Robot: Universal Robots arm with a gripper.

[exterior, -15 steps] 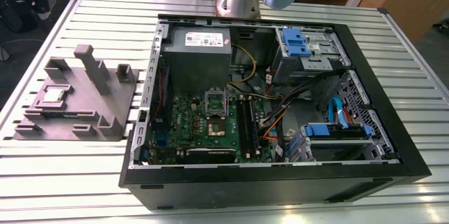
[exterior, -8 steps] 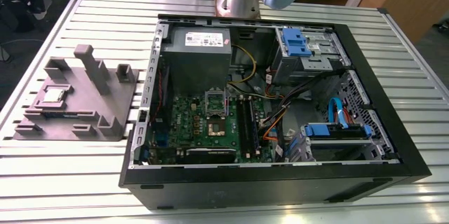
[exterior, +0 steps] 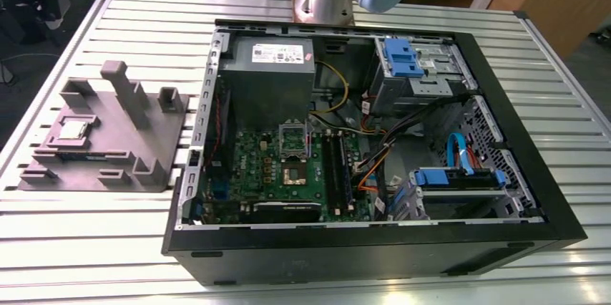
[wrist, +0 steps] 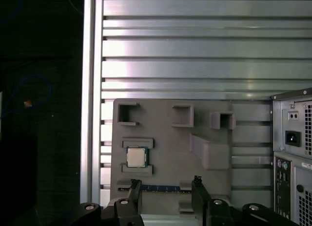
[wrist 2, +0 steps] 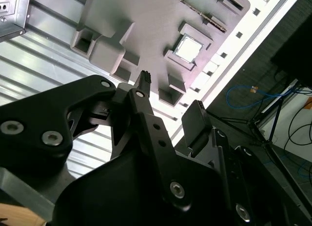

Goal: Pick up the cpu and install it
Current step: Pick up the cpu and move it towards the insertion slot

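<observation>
Poised facing the grey fixture (wrist: 165, 143) with the gripper (wrist: 165, 182) spread and empty, well apart from the cpu (wrist: 136, 157). Shows the cpu seated flat in a fixture pocket, at nine o'clock from the open computer case (exterior: 334, 255) in the exterior view. Probably best done by centring over the chip, squaring both fingers to opposite edges, descending straight and closing gently. Nothing legible on the white label (exterior: 274, 53) inside the case.

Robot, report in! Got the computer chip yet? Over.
Pincer open, holding nothing. Cpu seated in grey holder, not gripped. Nothing blocks it.
</observation>
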